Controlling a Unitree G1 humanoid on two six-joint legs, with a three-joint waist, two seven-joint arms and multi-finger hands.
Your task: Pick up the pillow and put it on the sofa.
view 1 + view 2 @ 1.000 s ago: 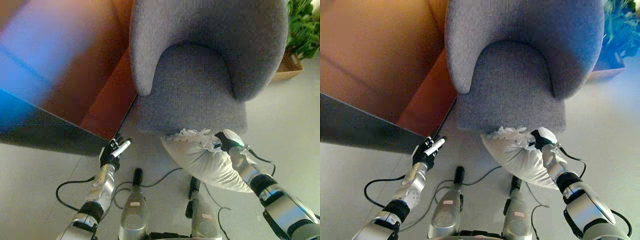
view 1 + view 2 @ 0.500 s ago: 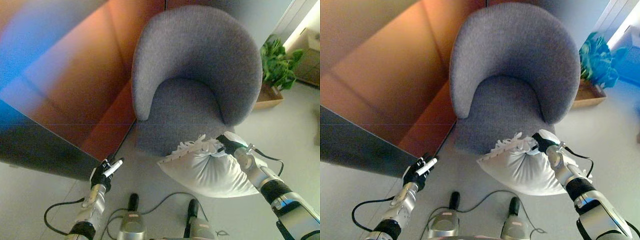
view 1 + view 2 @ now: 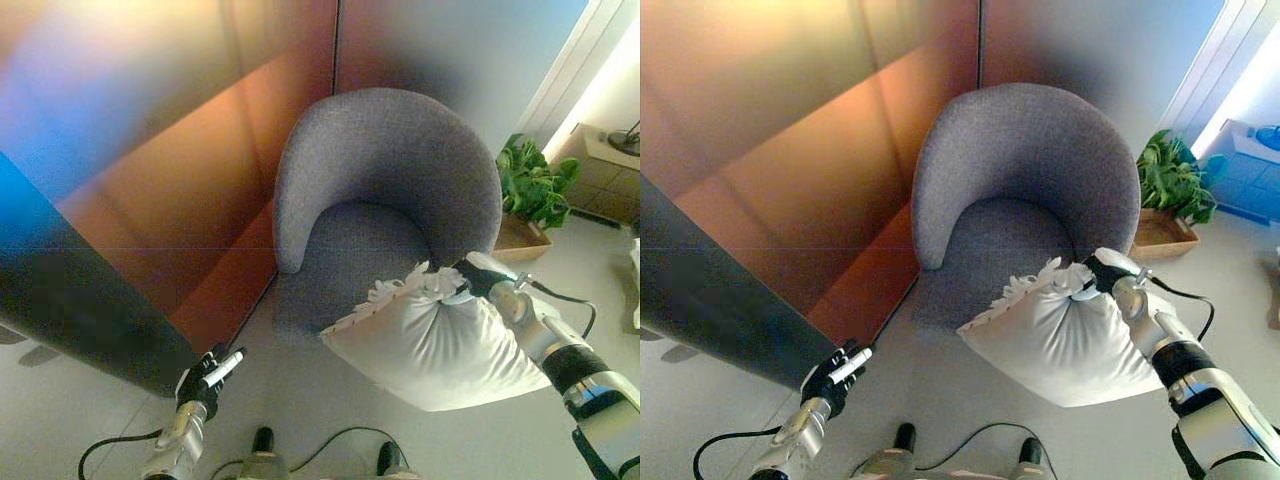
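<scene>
We see the pillow (image 3: 440,340), white with a frilled edge, held off the floor (image 3: 300,400) in front of the sofa (image 3: 385,200). Its upper corner overlaps the front edge of the seat, and the rest of it hangs down toward 5 o'clock, over the floor. Our right hand (image 3: 478,278) has its fingers curled round a bunched fold at the pillow's top edge, at about 1 o'clock on the pillow, with the arm coming in from 4 o'clock.

The sofa is a grey, round-backed seat at 12 o'clock from the pillow, tucked into a corner; its cushion is bare. A wooden wall panel (image 3: 170,180) runs along the sofa's 9 o'clock side. At 3 o'clock from the sofa a green plant (image 3: 530,190) stands in a low box, well apart from the pillow.

Our left hand (image 3: 205,375) shows low in the views at 7 o'clock, near the foot of a dark panel (image 3: 80,310), away from pillow and sofa. Its fingers are fully open and hold nothing, one white tip pointing toward 2 o'clock.
</scene>
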